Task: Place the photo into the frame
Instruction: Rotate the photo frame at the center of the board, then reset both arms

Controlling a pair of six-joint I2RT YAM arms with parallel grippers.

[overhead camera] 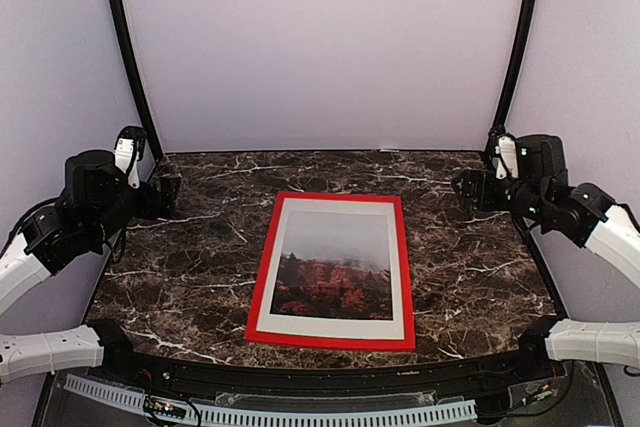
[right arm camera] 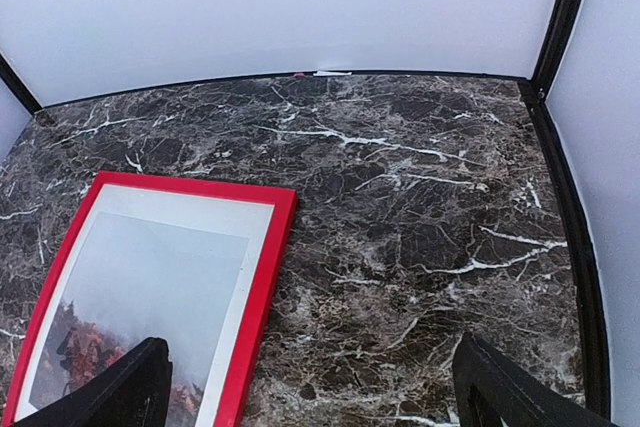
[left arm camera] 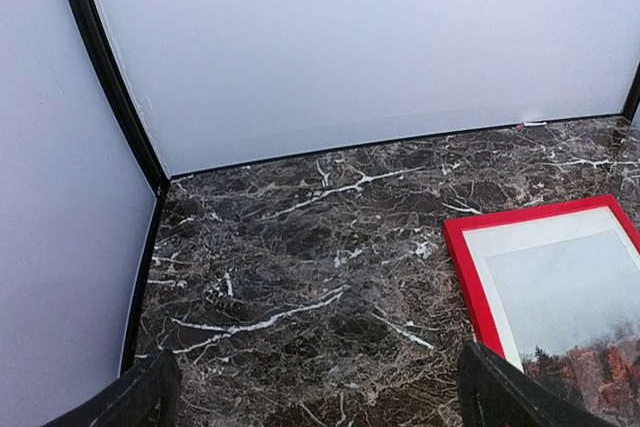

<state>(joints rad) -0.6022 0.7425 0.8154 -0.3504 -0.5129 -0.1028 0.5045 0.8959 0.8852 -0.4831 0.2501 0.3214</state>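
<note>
- Lying flat on the dark, white-veined bench (overhead camera: 190,267), the frame (overhead camera: 262,277) sits about midway between the left and right edges. Its near rail is close to the near edge, and bare marble shows between its far rail and the far edge.
- The frame's red face is up, with its long sides running from near to far.
- The photo (overhead camera: 333,267) lies inside the frame, and a white mat (overhead camera: 335,327) borders it on all four sides, between the print and the red rails.
- The print's grey fog is toward the far edge and its red-orange trees are toward the near edge.
- The left gripper (overhead camera: 165,192) hangs raised over the far left corner of the bench, well apart from the frame.
- Its fingers (left arm camera: 500,392) are spread wide with only bare marble between them. In the left wrist view the frame's far left corner lies just beside the right-hand finger.
- The right gripper (overhead camera: 468,189) hangs raised over the right edge, toward the far right corner, also well apart from the frame.
- Its fingers (right arm camera: 120,392) are likewise spread wide and hold nothing. The right wrist view shows marble between them, with the frame's far right corner by the left-hand finger.
- Pale backdrop walls (overhead camera: 320,47) close in the far, left and right sides, and black poles (overhead camera: 125,47) rise at the far corners.
</note>
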